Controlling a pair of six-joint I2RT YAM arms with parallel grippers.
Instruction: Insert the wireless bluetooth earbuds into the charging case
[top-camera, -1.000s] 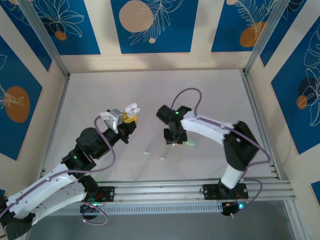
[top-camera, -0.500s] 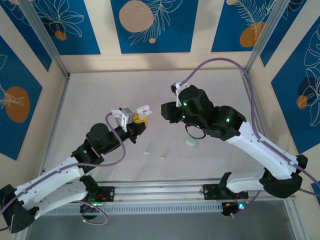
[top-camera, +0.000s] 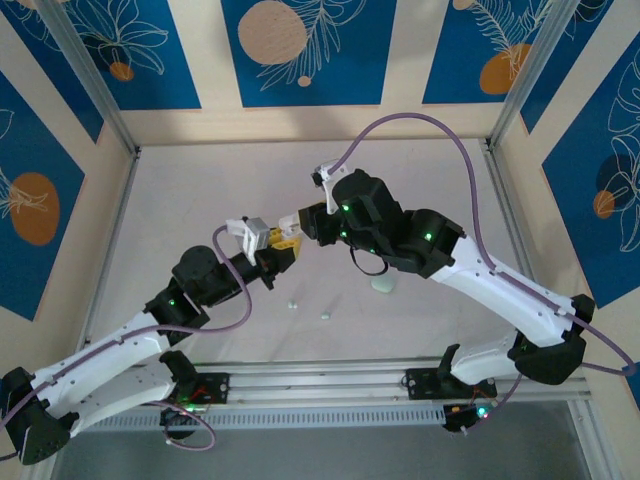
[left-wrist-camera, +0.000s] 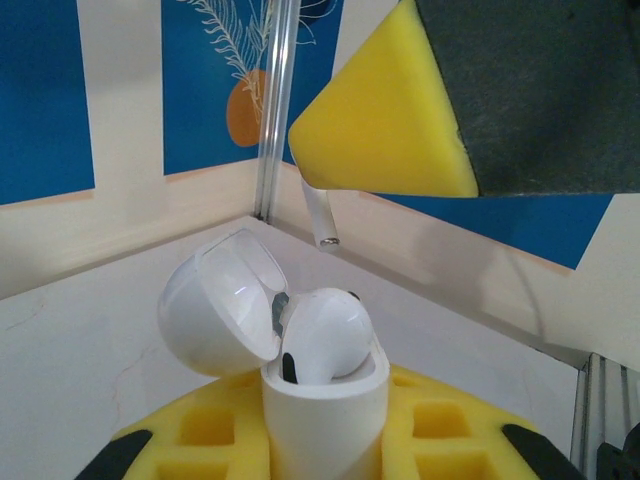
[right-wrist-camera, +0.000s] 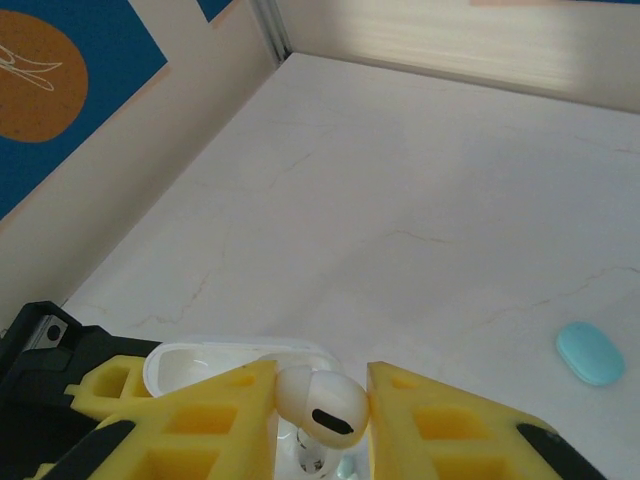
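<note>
Right hand (right-wrist-camera: 320, 398): yellow foam pads pressed against a white earbud, one on each side.
White earbud (right-wrist-camera: 326, 410): glossy, with a dark slot facing the camera.
Charging case (right-wrist-camera: 212, 362): white, open, just beneath and behind the earbud; contact unclear.
Pale blue case (right-wrist-camera: 590, 354): closed, lying alone on the tabletop, well apart.
Tabletop (right-wrist-camera: 420, 200): pale, marbled, reaching a walled corner.

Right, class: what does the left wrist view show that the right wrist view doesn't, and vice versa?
Left wrist, not right: a seated earbud inside the white charging case. Right wrist, not left: a pale blue case on the table. Both: that white case, and the held earbud between the right fingers.
</note>
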